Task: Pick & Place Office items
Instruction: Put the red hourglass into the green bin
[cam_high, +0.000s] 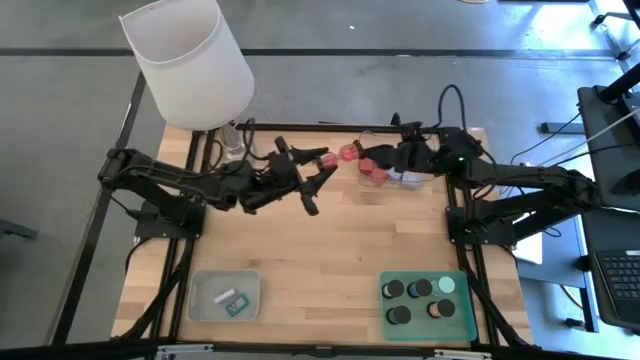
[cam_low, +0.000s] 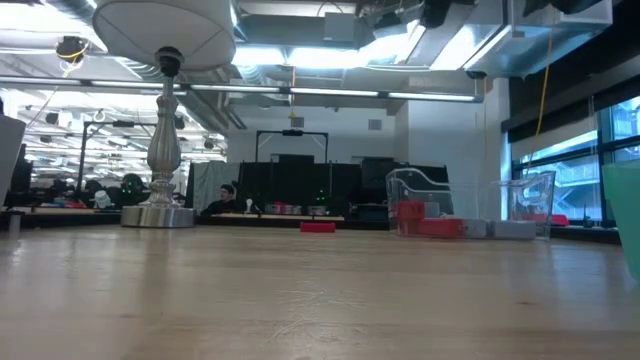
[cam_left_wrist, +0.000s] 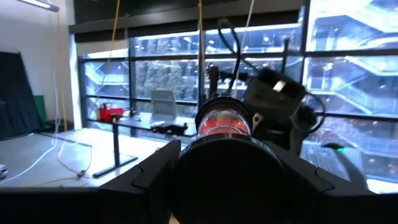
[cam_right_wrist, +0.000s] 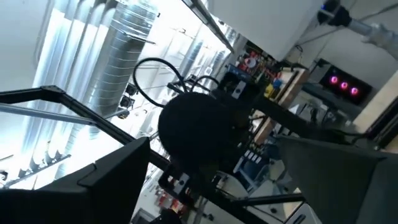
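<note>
A sand timer with dark end caps and clear red bulbs (cam_left_wrist: 224, 122) is held high over the table's far middle, with my left gripper (cam_high: 318, 170) shut on it. In the high view the timer's free end points at my right gripper (cam_high: 385, 160). That gripper stands open just past that end, over the clear tray (cam_high: 400, 178). In the right wrist view its fingers (cam_right_wrist: 112, 180) stand wide apart around a dark round shape (cam_right_wrist: 196, 137). Whether they touch that shape, I cannot tell. A red block (cam_low: 318, 227) lies flat on the table. My left gripper pinches the timer's dark end cap between its two fingers (cam_left_wrist: 152, 165). The fingers come about level from the table's left and lie along the timer. The red bulbs stick out beyond the fingertips. The timer is lifted clear of the table.
A white-shaded lamp (cam_high: 190, 60) stands at the far left on its base (cam_low: 160, 215). The clear tray (cam_low: 430, 205) at the far right holds red pieces. At the near edge, a grey tray (cam_high: 224, 295) holds small bits and a green tray (cam_high: 425, 303) holds several dark cylinders.
</note>
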